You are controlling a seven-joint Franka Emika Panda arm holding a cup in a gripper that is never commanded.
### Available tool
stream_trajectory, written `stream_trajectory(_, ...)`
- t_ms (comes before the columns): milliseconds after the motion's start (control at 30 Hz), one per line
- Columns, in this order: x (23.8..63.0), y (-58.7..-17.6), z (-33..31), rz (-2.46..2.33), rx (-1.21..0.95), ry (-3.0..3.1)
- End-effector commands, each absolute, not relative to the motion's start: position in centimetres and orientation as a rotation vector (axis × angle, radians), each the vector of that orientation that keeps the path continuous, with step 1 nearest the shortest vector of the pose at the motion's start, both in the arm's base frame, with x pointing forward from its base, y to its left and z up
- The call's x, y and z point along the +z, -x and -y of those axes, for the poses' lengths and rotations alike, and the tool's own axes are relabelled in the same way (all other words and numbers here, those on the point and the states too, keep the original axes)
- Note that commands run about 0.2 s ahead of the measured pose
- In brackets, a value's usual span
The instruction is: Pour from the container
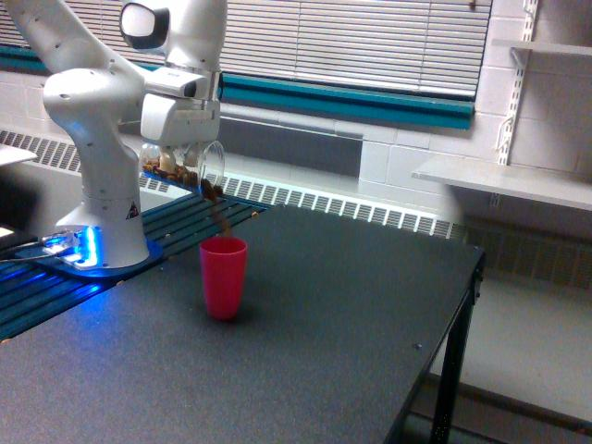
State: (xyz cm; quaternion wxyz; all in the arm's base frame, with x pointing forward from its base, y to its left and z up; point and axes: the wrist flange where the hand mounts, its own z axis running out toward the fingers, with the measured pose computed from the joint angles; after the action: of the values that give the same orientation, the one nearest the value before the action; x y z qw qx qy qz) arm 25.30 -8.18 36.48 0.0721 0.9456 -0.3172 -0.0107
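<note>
Bench: dark, below blinds; red cup stands upright as receiver.
Container: tipped high above the red cup's left, so granules fall in.
Gripper: pinching the container.

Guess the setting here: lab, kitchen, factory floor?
Most likely a robotics lab or workshop room. The arm's base is fixed on a slatted platform beside a plain black table, the painted block wall carries bare bracket shelves, and a radiator grille runs under the blinds. Nothing kitchen-like beyond the red cup.
</note>
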Motion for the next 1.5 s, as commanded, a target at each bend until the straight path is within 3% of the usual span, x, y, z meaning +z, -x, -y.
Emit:
stream_trajectory(33, 34.8, -24.8, 7.5, 0.944, -0.092, -2.824)
stream_trajectory(1500, 33.0, -25.3, 7.3, 0.868, -0.264, -2.803)
